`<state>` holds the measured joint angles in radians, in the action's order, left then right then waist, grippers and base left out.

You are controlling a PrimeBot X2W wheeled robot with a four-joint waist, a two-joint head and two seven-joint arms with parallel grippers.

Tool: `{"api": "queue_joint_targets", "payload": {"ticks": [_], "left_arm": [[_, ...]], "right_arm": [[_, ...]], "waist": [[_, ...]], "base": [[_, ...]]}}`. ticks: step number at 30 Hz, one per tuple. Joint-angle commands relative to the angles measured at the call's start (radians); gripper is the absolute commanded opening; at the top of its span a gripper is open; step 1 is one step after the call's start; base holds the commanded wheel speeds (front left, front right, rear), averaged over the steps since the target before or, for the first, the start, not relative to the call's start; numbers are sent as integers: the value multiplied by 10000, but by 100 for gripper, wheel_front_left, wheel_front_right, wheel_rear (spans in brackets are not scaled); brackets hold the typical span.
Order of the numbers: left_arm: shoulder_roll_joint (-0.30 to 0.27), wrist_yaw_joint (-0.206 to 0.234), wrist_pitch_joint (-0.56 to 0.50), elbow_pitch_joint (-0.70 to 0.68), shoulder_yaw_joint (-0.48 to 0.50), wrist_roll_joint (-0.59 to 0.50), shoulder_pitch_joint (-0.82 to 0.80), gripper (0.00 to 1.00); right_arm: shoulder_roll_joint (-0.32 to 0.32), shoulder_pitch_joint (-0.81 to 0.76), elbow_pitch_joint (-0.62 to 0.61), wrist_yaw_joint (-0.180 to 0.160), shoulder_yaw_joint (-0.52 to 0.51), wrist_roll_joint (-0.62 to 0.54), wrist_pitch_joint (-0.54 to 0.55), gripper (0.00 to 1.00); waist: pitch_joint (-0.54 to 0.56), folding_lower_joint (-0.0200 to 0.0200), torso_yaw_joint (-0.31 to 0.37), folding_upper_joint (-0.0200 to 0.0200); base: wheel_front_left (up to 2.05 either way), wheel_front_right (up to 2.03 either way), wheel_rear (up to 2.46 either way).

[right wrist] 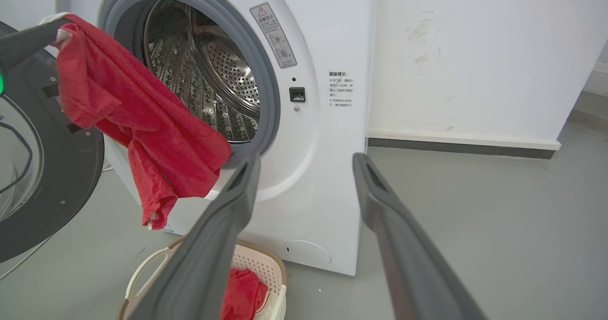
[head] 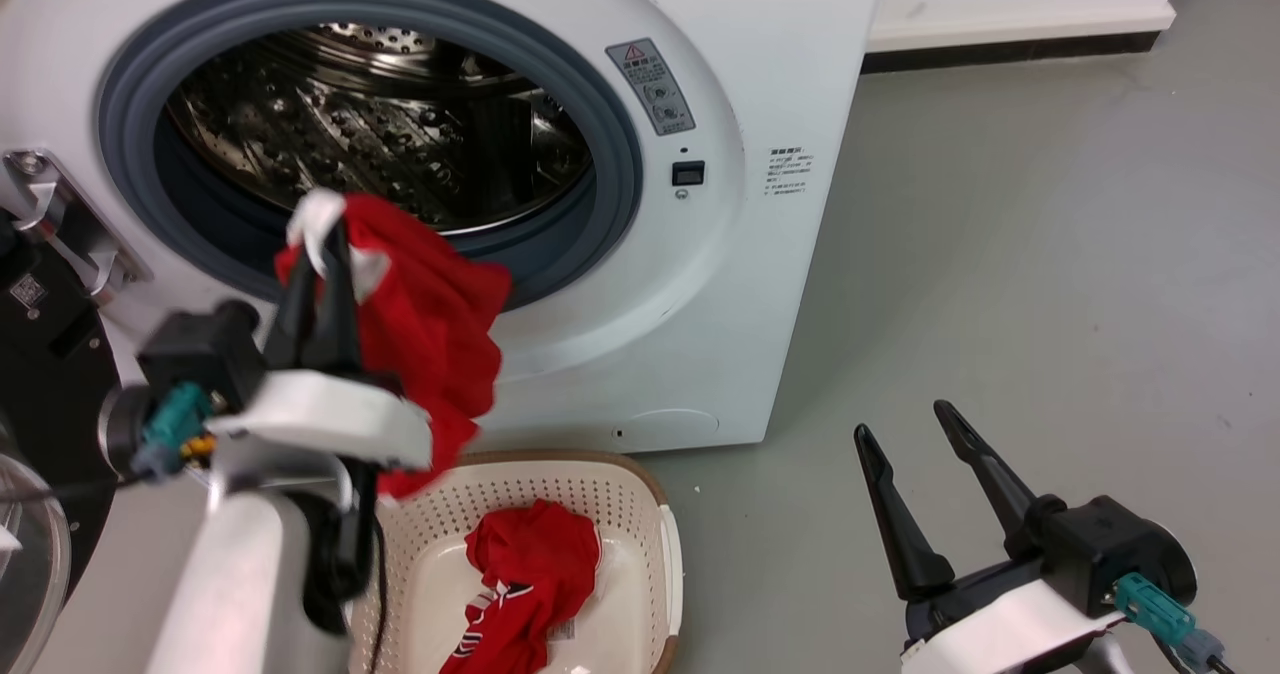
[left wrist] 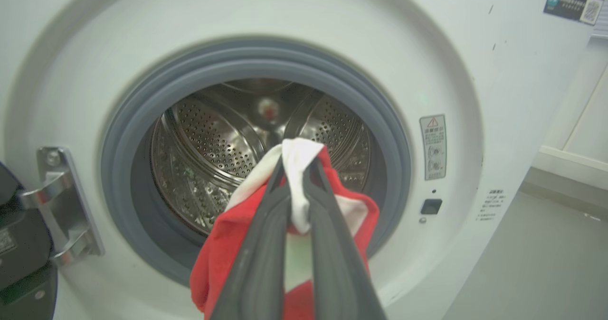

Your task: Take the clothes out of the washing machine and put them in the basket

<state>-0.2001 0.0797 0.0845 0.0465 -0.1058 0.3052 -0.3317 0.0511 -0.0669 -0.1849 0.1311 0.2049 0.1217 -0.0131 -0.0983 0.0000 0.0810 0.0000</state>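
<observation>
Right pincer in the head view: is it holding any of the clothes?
No, the right pincer stands open and empty over the floor, while the red garment hangs from the left pincer.

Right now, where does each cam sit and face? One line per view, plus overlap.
Head view: on the head, looking forward and down at the washing machine and basket; left gripper shut on a red garment, right gripper open.
Left wrist view: on the left wrist, looking along its own fingers into the drum.
Right wrist view: on the right wrist, facing the machine obliquely from the right; own fingers spread.
Shared: all see the porthole and held garment; head and right wrist views see the basket.
</observation>
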Motion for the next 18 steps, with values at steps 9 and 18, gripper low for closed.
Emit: {"api": "queue_joint_targets", "payload": {"ticks": [9,18], "left_arm": [[503,399,-271,-328,-337,280,2186,0],[1014,100,1046,2360,-459,642,1800,0]], "right_arm": [[-18,559,-187,-7,154,-195,25,100],[-18,1240,-302,-7,284,-296,17,100]], "waist": [[-1101,0,-90,0],[-2714,0,47,0]], "base": [[0,0,0],[0,0,0]]}}
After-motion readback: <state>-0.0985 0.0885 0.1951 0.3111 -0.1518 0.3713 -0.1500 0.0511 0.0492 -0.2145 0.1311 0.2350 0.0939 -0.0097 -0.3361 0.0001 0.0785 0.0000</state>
